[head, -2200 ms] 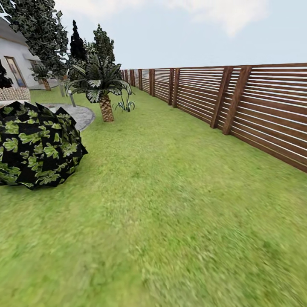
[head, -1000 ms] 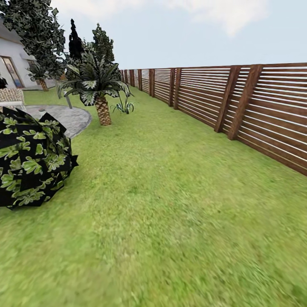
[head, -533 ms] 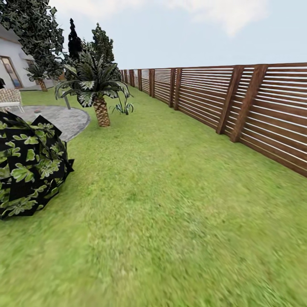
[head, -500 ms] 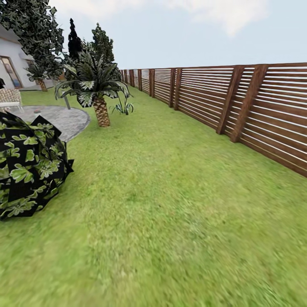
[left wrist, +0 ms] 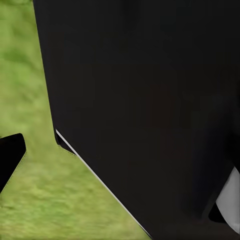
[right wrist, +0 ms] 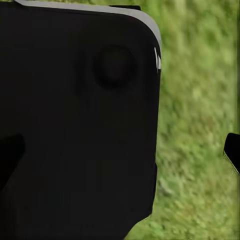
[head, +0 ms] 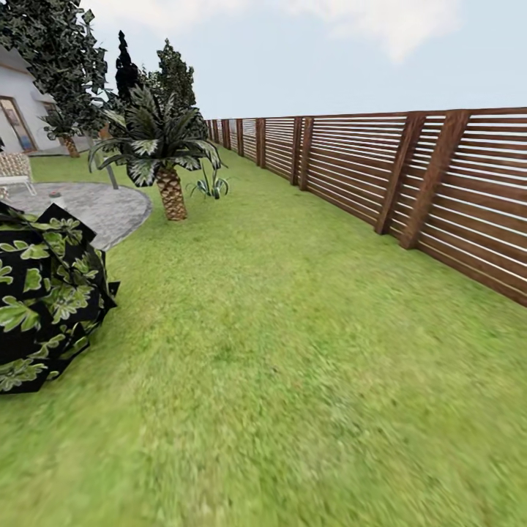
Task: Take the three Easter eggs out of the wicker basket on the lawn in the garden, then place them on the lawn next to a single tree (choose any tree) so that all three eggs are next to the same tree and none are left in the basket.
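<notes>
Head view: broad green grass lawn [head: 293,351] beside a brown slatted wooden fence [head: 410,176].
From left: a black bush with green leaf patches [head: 44,293], a round grey paved patio [head: 95,208], a short palm with a scaly trunk [head: 167,165], then the fence at right. Both wrist views show dark robot bodywork over grass; jaw state of either gripper cannot be determined. Eggs and basket location cannot be determined.

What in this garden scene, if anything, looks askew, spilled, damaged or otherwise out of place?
Nothing stands out. The lawn lies unbroken, the fence runs straight and whole, and the palm and bush stand upright. Nothing looks spilled or broken.
</notes>
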